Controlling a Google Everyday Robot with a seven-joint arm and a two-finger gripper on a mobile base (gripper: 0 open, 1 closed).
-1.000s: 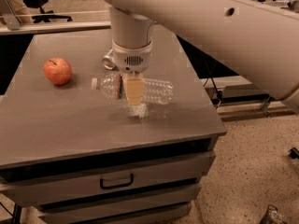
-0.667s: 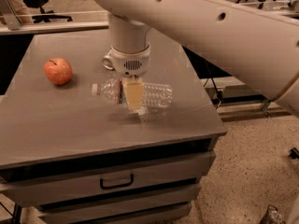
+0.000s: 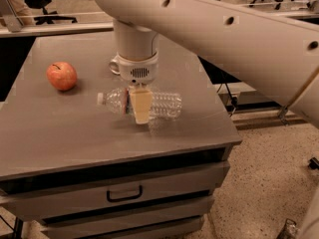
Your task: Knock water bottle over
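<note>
While apple [image 3: 62, 75] sits far left on grey table [image 3: 75, 133], well apart, water bottle [image 3: 164, 103] lies on side mid-table, long axis left-right, cap pointing left. Gripper [image 3: 140, 102] down across bottle's middle; clench or release: cannot tell. Arm [image 3: 224, 29] spans right.

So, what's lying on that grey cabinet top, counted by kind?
Clear ribbed plastic water bottle with a white cap, lying on its side: 1
Round red apple: 1
Silver can, behind the gripper: 1
Total: 3
The robot's gripper is not counted; it is down at the middle of the bottle.
</note>
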